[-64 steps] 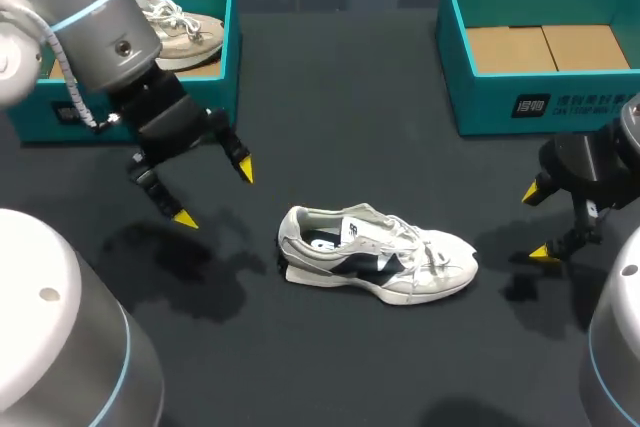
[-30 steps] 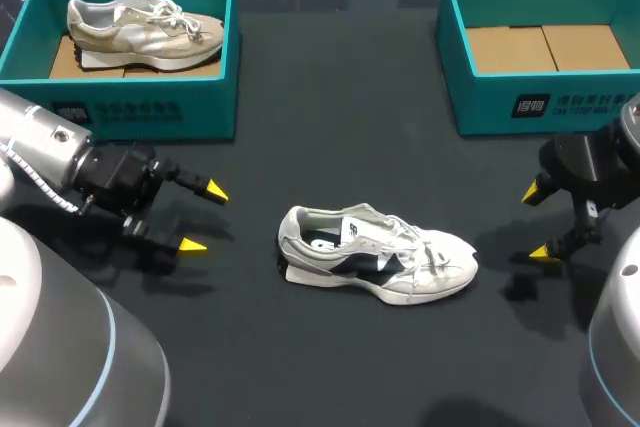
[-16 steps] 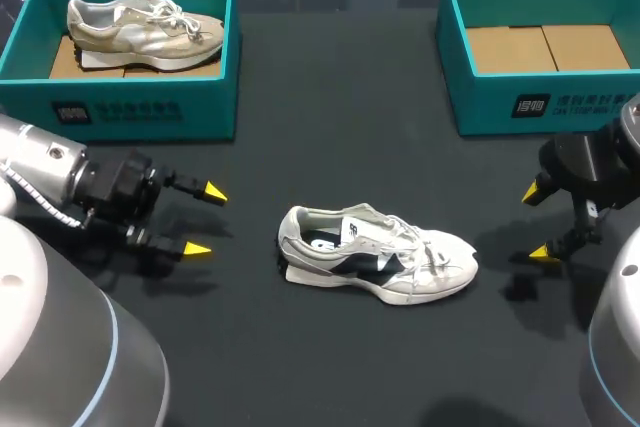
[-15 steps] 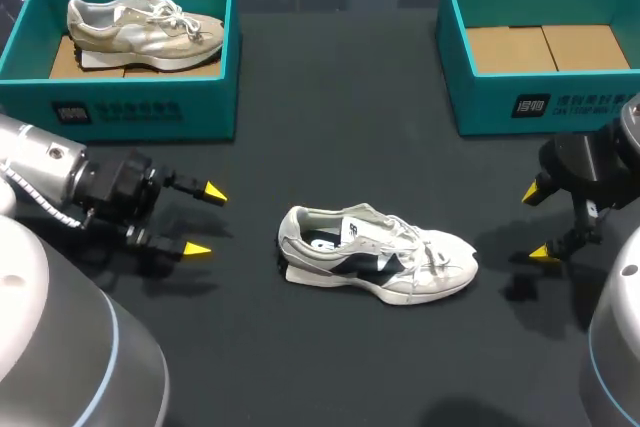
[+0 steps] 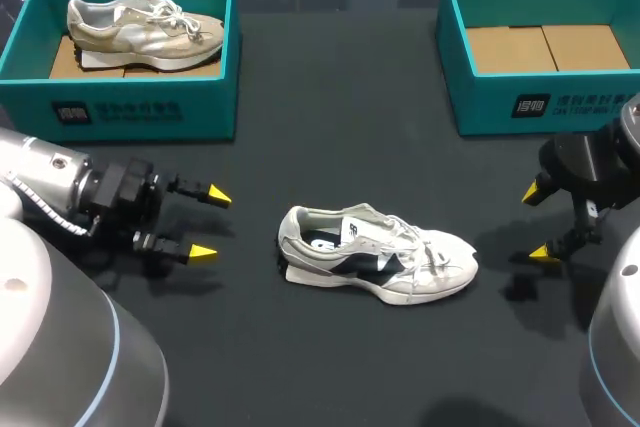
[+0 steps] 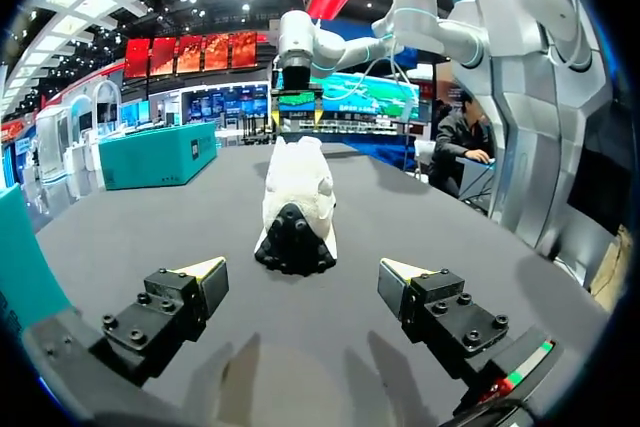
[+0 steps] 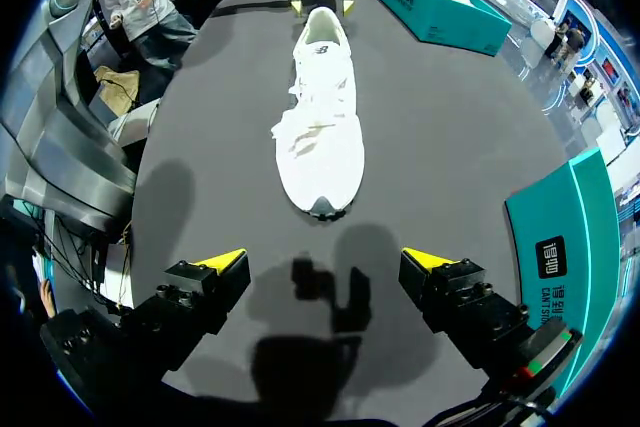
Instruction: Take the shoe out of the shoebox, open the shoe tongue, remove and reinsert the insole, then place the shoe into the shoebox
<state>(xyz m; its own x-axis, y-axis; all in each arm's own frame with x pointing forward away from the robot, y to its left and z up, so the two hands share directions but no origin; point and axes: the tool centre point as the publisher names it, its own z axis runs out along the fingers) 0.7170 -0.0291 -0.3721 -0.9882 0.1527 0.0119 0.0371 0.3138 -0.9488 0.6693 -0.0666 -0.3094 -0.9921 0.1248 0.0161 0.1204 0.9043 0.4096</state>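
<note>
Shoe [image 5: 375, 267] is out of its box, upright on its sole near the middle of the bench [image 5: 330, 117]. Its long axis runs side to side, heel toward the left arm and toe toward the right.

Left end effector [image 5: 210, 224]: low, fingers wide apart, nothing held. In its wrist view the heel sits dead ahead between the tips, untouched.

Right end effector [image 5: 539, 223]: also spread wide and empty, facing the toe, clear of it.

Neither arm is clearly nearer. Judgement: tongue opening is next, and the collar end lies on the left arm's side.
</note>
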